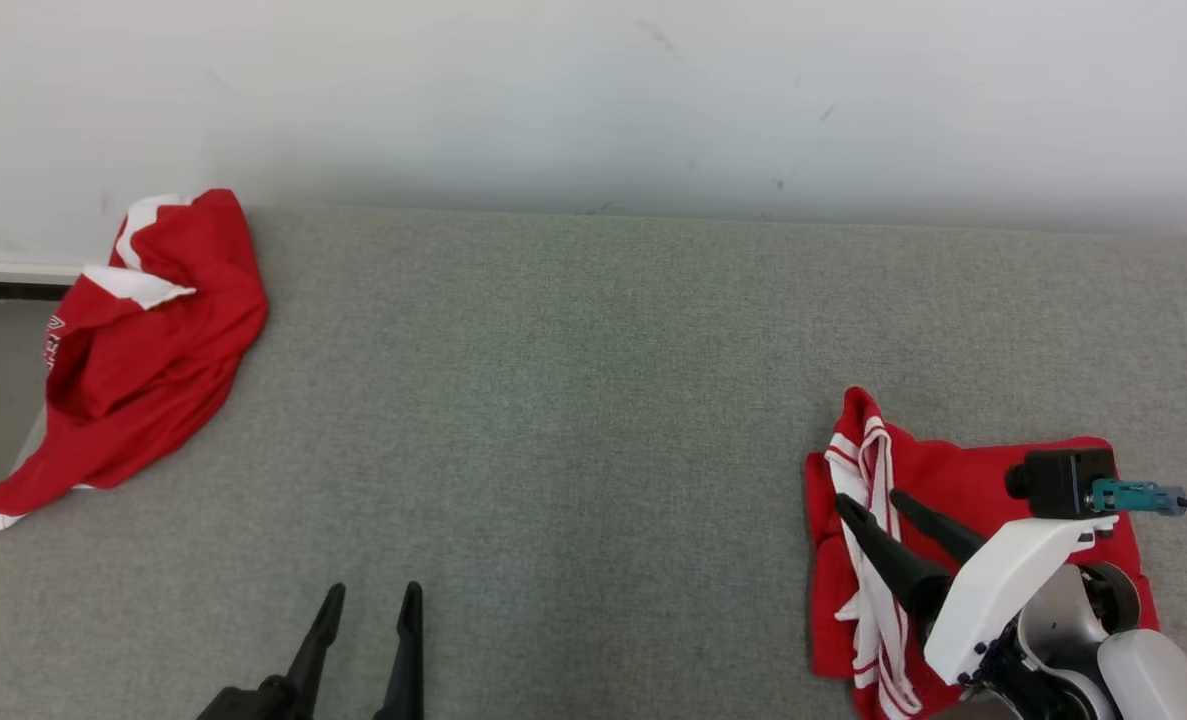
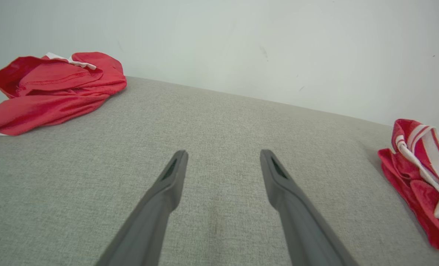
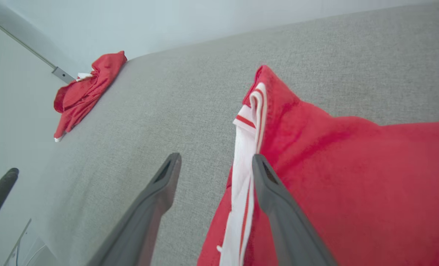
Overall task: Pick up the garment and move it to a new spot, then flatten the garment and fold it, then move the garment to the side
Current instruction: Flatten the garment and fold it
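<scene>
Lying folded at the counter's near right, the garment is a red piece with a white, red-striped band along its left edge. That band runs from far to near, which looks to be the long way of the fold, and one corner peaks toward the wall. The right jaws stand wide apart just above that left edge, one finger over the white band and the other over bare counter, gripping nothing. A black wrist camera with a teal plug sits over the garment's far right part and hides some of it. A second red shirt with white trim lies crumpled at the far left corner, well apart, partly hanging off the counter's edge, with plain grey cloth between the two. White print shows on the shirt's left side, too small to read. The left jaws are open over bare counter at the near left, empty.
</scene>
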`<state>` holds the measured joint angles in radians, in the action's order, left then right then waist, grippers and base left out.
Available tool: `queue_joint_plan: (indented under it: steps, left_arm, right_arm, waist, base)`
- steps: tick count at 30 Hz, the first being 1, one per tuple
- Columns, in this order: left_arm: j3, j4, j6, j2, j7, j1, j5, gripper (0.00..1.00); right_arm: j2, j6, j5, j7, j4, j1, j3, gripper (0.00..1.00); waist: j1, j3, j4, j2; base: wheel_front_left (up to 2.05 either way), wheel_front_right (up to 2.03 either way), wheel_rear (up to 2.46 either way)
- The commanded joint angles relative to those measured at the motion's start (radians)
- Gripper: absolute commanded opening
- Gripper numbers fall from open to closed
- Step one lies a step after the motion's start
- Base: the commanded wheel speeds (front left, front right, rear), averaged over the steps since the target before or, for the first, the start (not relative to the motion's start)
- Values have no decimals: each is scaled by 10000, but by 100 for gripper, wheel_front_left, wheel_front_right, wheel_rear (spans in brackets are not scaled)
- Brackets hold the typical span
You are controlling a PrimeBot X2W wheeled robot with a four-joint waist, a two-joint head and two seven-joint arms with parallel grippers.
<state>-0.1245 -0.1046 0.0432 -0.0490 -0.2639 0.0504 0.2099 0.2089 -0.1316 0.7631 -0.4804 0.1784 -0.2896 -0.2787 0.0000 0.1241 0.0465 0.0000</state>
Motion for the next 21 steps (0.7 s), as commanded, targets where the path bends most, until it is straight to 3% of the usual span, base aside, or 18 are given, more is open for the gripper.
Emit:
queue_joint_plan:
  steps: [1, 7, 14, 21]
  left_arm:
    - [47, 1, -17, -31, -1, 65, 1, 100]
    - [137, 23, 69, -33, -1, 74, -144, 100]
    - [213, 89, 72, -31, -1, 152, -134, 100]
    - [272, 202, 69, -31, -1, 411, -172, 100]
  right_arm:
    - [-107, 19, 219, 264, -199, 24, 1, 100]
    - [5, 19, 194, 1479, -1123, 303, 104, 100]
    - [816, 19, -1638, 3848, -1499, 892, 583, 100]
    - [1170, 19, -2940, 5913, -826, 1810, 1536, 100]
  waist:
    - [0, -36, -58, 0]
    - [0, -151, -253, 0]
    - [0, -382, -462, 0]
    - [0, -737, -697, 0]
  base:
    - [0, 0, 0]
    - [0, 0, 0]
    - [0, 0, 0]
    - [0, 0, 0]
